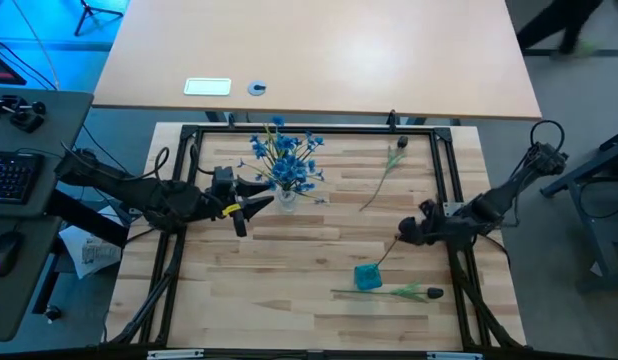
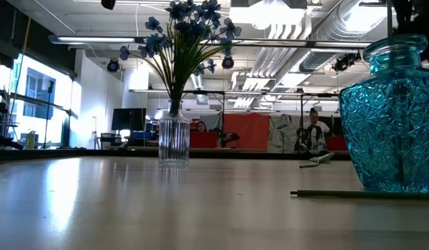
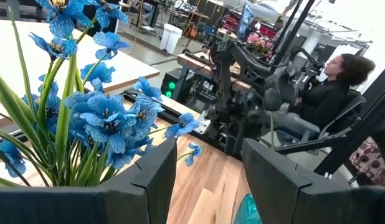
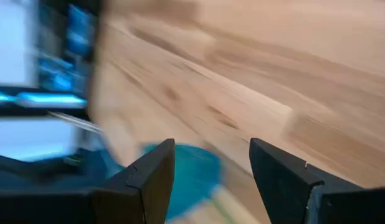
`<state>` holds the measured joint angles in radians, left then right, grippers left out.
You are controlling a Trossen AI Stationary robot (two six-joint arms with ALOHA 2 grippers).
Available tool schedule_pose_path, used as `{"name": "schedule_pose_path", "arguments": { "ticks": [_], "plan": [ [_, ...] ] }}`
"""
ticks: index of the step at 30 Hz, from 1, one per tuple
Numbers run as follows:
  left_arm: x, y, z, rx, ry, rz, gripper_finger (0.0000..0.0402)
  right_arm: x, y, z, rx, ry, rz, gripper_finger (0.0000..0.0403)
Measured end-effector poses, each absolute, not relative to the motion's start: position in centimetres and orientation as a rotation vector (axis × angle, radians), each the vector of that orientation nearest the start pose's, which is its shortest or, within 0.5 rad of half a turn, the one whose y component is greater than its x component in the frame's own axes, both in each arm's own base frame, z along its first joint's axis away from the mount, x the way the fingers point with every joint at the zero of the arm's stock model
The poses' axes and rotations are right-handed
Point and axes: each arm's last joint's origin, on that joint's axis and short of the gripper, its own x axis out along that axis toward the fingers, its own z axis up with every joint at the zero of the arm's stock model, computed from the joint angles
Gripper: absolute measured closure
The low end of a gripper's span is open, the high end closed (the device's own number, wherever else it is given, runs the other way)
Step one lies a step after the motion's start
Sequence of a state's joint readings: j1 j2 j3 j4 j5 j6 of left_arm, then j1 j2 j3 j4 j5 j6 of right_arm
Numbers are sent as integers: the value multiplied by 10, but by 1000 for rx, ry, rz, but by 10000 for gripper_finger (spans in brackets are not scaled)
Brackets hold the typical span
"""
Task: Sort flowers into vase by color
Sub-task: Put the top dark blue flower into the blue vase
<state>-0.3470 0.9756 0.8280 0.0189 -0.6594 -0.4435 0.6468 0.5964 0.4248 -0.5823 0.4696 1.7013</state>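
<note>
A clear ribbed vase [image 1: 286, 198] [image 2: 173, 142] stands at the far left and holds a bunch of blue flowers [image 1: 284, 155] [image 3: 102, 115]. My left gripper [image 1: 259, 204] [image 3: 208, 168] hovers open just left of it, nothing between its fingers. A blue glass vase [image 1: 367, 277] [image 2: 391, 118] [image 4: 192, 174] stands near the front right, and a thin dark stem [image 1: 387, 254] slants out of it. My right gripper [image 1: 404, 235] [image 4: 211, 168] is open beside and above that vase. One dark-budded flower [image 1: 389, 292] lies flat in front of the blue vase, another [image 1: 384, 172] at the far right.
A black frame [image 1: 444, 180] runs around the wooden work area. Beyond the far edge a second table holds a white card [image 1: 207, 86] and a small round object [image 1: 257, 88]. Bare wood lies between the two vases. A person [image 3: 332, 87] sits behind the table.
</note>
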Motion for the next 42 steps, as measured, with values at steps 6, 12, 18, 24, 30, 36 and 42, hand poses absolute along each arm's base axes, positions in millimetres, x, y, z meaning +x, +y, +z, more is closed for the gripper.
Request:
{"name": "schedule_pose_path", "arguments": {
  "ticks": [6,12,18,24,30,36,42],
  "plan": [
    [206,-56,334,-376,43,331,230,88,45,214,1362,495,-403,203],
    [206,-56,334,-375,44,332,230,72,22,209,1461,260,-668,203],
    [206,-55,334,-371,34,365,230,73,11,203,1478,143,-866,203],
    [207,-46,341,-405,-62,474,230,94,0,200,1476,40,-1037,210],
    [210,-33,350,-399,-139,495,230,131,-20,198,1433,18,-1081,221],
    [204,-15,350,-378,-83,403,230,143,-52,179,1495,93,-1270,234],
    [184,5,351,-390,-2,319,230,160,-86,168,1496,164,-1322,240]
  ]
}}
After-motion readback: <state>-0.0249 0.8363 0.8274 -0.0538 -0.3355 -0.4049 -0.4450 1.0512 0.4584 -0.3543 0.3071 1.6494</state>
